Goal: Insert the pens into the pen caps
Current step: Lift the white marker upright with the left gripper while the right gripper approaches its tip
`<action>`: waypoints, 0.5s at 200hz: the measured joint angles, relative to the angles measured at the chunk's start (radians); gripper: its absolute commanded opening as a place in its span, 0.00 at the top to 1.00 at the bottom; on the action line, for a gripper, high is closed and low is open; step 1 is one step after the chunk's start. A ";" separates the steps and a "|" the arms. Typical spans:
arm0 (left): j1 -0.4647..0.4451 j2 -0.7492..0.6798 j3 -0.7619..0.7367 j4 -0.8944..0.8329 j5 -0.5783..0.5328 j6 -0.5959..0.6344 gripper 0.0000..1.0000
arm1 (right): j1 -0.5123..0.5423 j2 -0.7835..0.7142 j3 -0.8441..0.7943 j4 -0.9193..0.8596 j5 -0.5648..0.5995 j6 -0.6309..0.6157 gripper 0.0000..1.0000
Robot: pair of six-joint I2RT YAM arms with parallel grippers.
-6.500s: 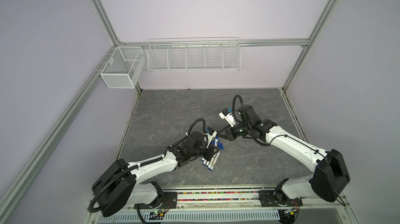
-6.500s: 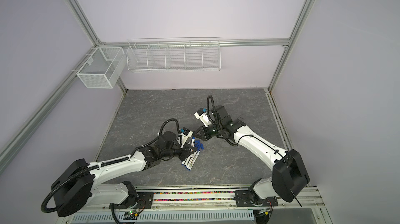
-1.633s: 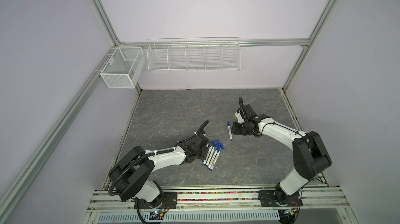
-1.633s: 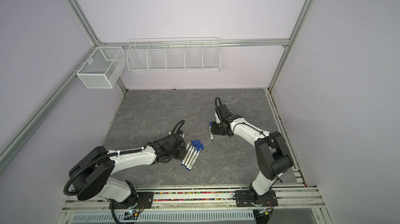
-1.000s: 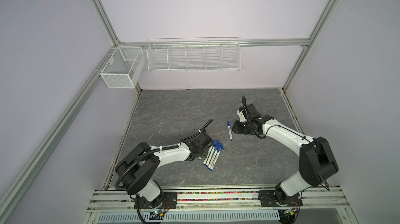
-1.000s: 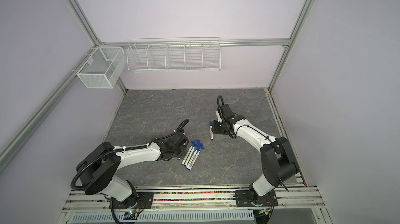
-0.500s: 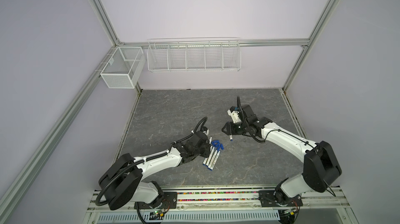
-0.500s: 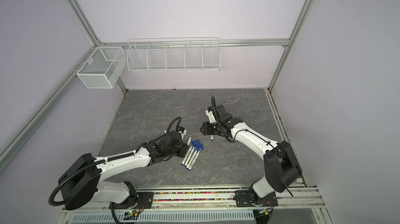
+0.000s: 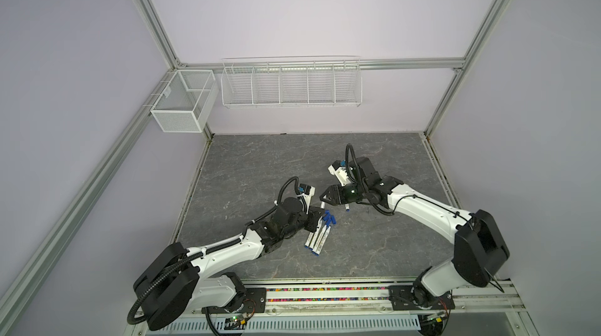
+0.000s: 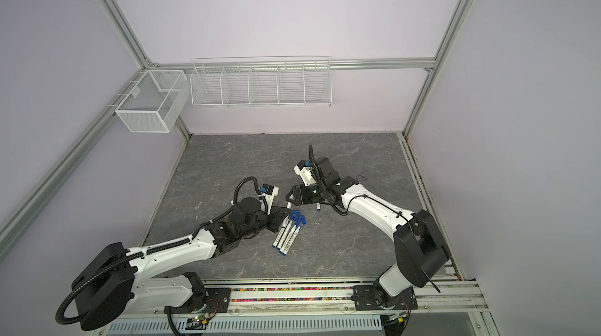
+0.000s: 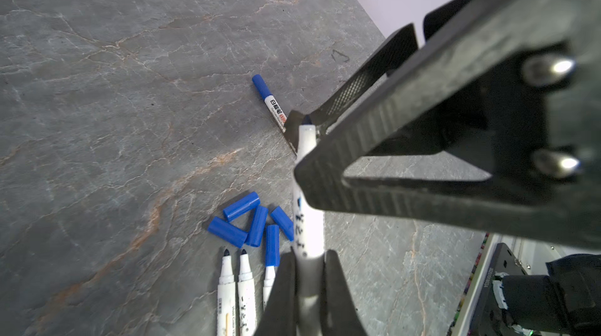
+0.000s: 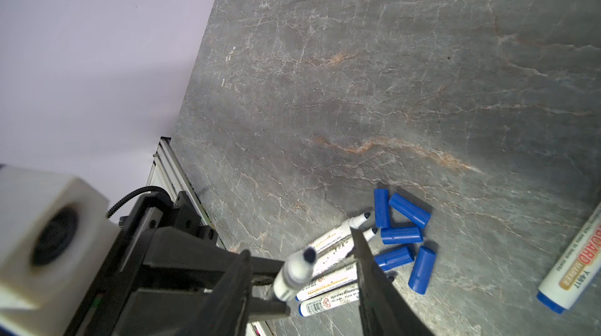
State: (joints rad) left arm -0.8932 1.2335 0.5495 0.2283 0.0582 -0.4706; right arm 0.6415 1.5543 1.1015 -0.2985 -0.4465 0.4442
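Pen caps, 4 loose, are clustered below centre frame in both top views beside bare pens. Left wrist view: 1 pen is clamped by the left gripper, its tip flanked by the parted right gripper. Right wrist view: caps are seen by bare pens' tips.

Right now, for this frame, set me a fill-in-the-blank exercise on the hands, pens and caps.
The left hand grips one slim white marker pen; the right hand grips ___.
___ small dark-blue plastic caps lie loose on the grey stone-look table.
The right hand's jaws stand ___.
Missing: nothing; four; open.
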 measured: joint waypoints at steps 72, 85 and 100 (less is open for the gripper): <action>0.000 -0.013 -0.008 0.024 -0.001 0.000 1.00 | 0.002 0.018 0.000 0.027 -0.049 0.014 0.70; 0.000 -0.012 -0.008 0.026 -0.001 0.000 1.00 | 0.002 0.018 0.000 0.031 -0.056 0.014 0.73; 0.000 -0.009 -0.008 0.028 -0.001 0.000 1.00 | 0.002 0.018 0.000 0.035 -0.065 0.011 0.78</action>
State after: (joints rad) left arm -0.8932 1.2247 0.5415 0.2565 0.0574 -0.4706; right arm 0.6434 1.5719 1.1015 -0.2638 -0.5117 0.4557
